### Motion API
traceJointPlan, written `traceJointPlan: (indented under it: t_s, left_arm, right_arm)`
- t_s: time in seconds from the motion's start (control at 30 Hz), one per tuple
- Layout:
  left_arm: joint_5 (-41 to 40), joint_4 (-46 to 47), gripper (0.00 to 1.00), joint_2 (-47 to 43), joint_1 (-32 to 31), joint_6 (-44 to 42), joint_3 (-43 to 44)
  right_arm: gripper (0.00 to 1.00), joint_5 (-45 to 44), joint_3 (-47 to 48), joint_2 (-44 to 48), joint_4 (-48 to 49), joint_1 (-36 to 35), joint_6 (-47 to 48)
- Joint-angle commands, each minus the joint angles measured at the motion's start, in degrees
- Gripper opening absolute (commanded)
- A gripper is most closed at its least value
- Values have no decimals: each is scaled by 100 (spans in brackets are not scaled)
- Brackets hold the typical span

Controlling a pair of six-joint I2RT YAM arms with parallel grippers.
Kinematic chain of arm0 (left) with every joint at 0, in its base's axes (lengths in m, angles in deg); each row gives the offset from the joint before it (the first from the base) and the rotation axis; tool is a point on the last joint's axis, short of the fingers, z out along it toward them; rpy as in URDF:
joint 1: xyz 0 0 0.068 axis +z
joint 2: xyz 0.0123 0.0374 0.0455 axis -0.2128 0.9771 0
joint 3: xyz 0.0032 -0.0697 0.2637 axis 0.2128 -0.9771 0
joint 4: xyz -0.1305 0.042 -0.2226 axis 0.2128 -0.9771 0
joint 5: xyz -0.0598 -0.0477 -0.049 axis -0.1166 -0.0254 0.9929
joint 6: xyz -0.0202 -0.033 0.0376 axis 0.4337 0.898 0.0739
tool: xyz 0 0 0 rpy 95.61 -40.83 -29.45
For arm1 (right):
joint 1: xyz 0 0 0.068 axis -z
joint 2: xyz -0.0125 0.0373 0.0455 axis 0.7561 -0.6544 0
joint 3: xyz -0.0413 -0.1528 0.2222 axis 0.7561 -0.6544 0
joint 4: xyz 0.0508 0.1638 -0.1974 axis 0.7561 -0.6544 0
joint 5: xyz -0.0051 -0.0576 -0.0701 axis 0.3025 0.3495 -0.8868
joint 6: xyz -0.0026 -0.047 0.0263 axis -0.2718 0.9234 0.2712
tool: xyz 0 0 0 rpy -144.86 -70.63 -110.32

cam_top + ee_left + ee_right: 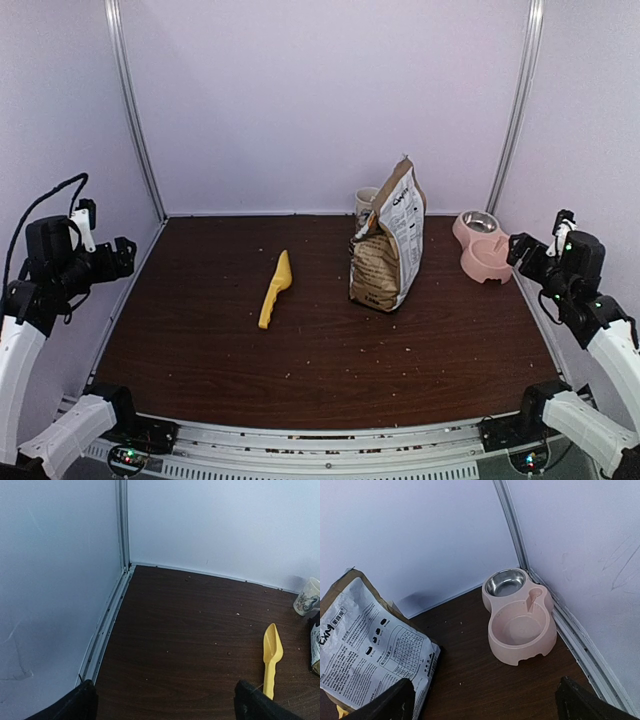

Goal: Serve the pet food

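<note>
Left hand (165,703) and right hand (485,700): both wide, empty. Left of the bag (388,245), the yellow scoop (275,288) lies flat on the surface. Right of the bag, the pink double bowl (520,655) stands empty. Pet food unseen, presumably inside the bag. Plan: grip scoop by handle; steady bag top.

Soft even light filling enclosure — bag (370,640) casting faint shadow on wall (420,540) beyond right jaws; steel bowl (505,581) glinting.
</note>
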Motion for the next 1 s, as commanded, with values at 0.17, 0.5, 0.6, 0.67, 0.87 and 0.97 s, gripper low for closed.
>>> traceJointPlan:
  t_s: [0.17, 0.5, 0.6, 0.67, 0.87, 0.97]
  left_arm:
    - [-707, 161, 98, -112, 24, -556, 37]
    - [-1340, -91, 98, -37, 28, -570, 59]
    - [-1417, -92, 98, -67, 24, -547, 83]
    - [-1357, -92, 98, -118, 27, -503, 56]
    - [-1313, -44, 98, -173, 29, -331, 40]
    - [-971, 30, 98, -229, 19, -277, -3]
  right_arm:
    - [100, 1124, 600, -487, -240, -298, -617]
    - [100, -2009, 2604, -1898, -1528, -3644, -917]
    - [100, -2804, 3421, -2696, -1725, -4422, -1069]
    - [100, -3238, 3937, -3255, -1777, -4849, -1024]
    - [100, -4173, 5506, -4996, -2243, -5366, -1047]
    - [99, -4792, 6129, -5782, -2554, -5373, -1192]
